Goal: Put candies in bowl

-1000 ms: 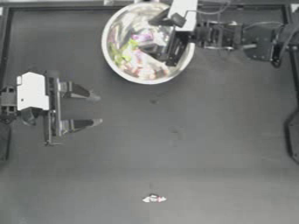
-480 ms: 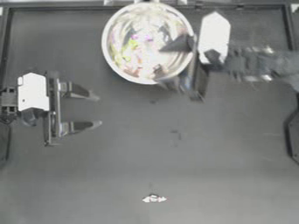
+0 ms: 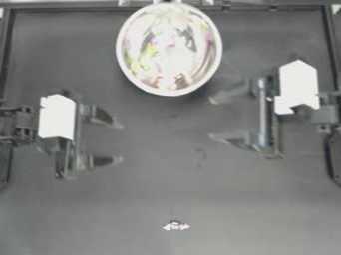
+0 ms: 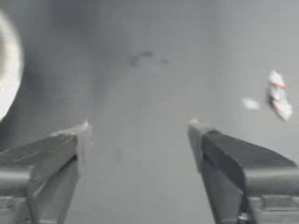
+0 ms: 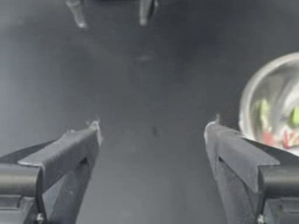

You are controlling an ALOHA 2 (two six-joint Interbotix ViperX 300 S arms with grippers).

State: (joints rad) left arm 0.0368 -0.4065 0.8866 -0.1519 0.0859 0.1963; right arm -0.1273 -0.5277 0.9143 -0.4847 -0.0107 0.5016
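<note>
While the bowl (image 3: 168, 48) sits at the far edge of the table with several coloured candies already inside, one whitish-silver candy (image 3: 175, 226) is left out on the table (image 3: 133, 199), alone near the front edge and roughly on the centre line.

Right gripper (image 3: 223, 118): off to the right of the bowl and below its rim level in the top view, jaws spread wide, nothing between them. Its wrist view shows bare table between the jaws and the bowl rim off to one side, so it is clear of the bowl.

Left gripper (image 3: 110, 141): at the left side, moving toward the front and centre, jaws also apart and empty. Its wrist view catches the loose candy (image 4: 278, 96) off to one side, not between the jaws.

Key relation: the candy lies well apart from both grippers, toward the front of the table. Laterally it falls between the two gripper tips, closer to the right one. The candy's long axis, twist end to twist end, runs left-right across the table.

Judgement: whichever arm goes has to travel forward and come down with jaws straddling the short middle of the wrapper, i.e. closing front-to-back, not along the bow-tie ends. Small flat target, so a missed pinch or nudging it away looks like the main risk.
</note>
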